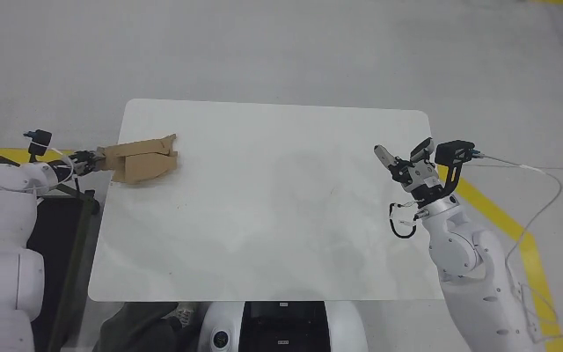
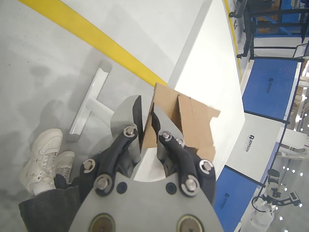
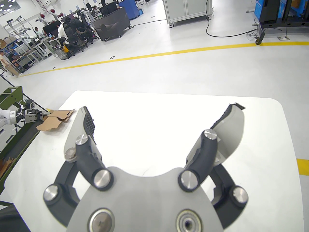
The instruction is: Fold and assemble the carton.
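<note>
A flat brown cardboard carton (image 1: 143,158) lies at the table's left edge, partly overhanging it. My left gripper (image 1: 91,161) is closing on the carton's outer flap, just off the table. In the left wrist view the two fingers (image 2: 138,112) stand either side of the thin cardboard edge of the carton (image 2: 193,124). My right gripper (image 1: 404,157) hovers over the table's right side, open and holding nothing. In the right wrist view its spread gripper (image 3: 159,115) faces across the table toward the distant carton (image 3: 54,119) and the left gripper (image 3: 32,116).
The white table (image 1: 273,220) is bare between the two arms. A dark green cart (image 3: 12,97) stands off the table's left side. A person's white shoes (image 2: 43,155) stand on the floor beside the table leg (image 2: 89,100).
</note>
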